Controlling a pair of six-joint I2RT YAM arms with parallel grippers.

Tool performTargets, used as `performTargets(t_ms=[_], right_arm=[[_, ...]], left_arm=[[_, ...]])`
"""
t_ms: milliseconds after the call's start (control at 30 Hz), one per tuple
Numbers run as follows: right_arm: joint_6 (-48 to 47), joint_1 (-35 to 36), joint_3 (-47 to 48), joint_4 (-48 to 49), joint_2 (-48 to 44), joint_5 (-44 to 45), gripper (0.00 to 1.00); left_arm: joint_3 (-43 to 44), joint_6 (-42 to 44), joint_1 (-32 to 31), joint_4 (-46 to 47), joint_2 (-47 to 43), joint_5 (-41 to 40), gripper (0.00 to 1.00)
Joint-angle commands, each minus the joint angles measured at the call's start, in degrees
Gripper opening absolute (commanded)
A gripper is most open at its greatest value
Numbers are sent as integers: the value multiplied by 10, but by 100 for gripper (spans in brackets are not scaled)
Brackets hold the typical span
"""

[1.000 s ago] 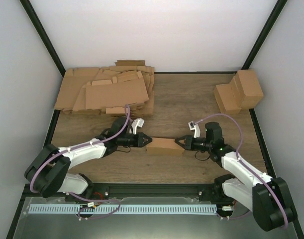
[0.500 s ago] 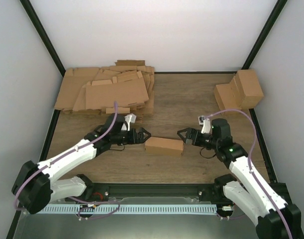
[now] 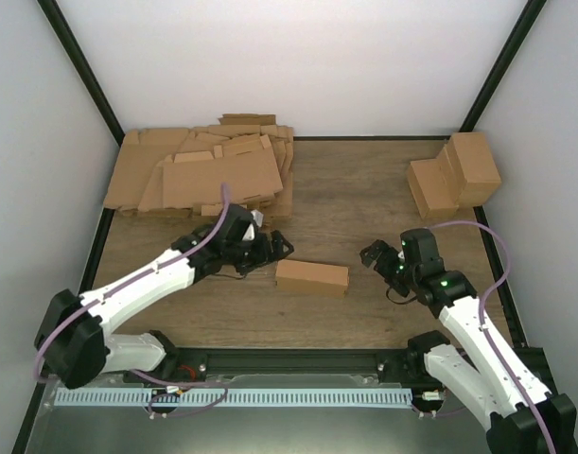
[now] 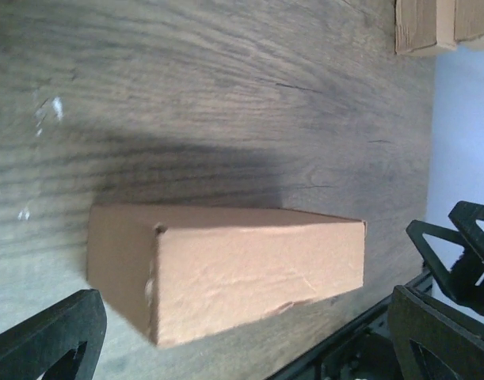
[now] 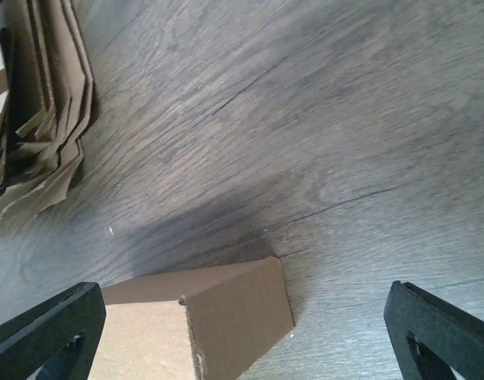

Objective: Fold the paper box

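The paper box (image 3: 312, 277) lies closed and flat on the wooden table, between the two arms. My left gripper (image 3: 280, 247) is open just off the box's left end, up and to the left, not touching it. My right gripper (image 3: 374, 255) is open too, a short gap from the box's right end. In the left wrist view the box (image 4: 249, 269) fills the middle, with the black fingertips (image 4: 51, 336) spread wide on either side. Through the right wrist view I see one end of the box (image 5: 226, 317) at the bottom, with nothing held between the fingers (image 5: 443, 332).
A thick heap of flat cardboard sheets (image 3: 203, 175) lies at the back left, its edge (image 5: 36, 119) showing in the right wrist view. Finished brown boxes (image 3: 454, 175) stand at the back right. A black rail (image 3: 289, 361) runs along the near table edge.
Both grippers went from shut against the box's ends to open and drew back from it. The left one moved up and away, the right one back to the right. The box stayed put.
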Motion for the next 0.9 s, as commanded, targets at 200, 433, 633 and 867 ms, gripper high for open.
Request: performTargets(t_ms=[200,433,633,867], right_arm=[[-14,-2,11,-11,-38,16,100],[-85,-3,21,21,-100,-68,100],[-81,-3,11,-1,-112,-90,100],[-83,-2,-1,6,-138,-122,100]], left_arm=[[98,418,-139,-53,75,-158,99],[161,635,-145,-90,147,-118,100],[248,809,-145,-196,259,-141,100],[251,883,-145,-192,279,-140,98]])
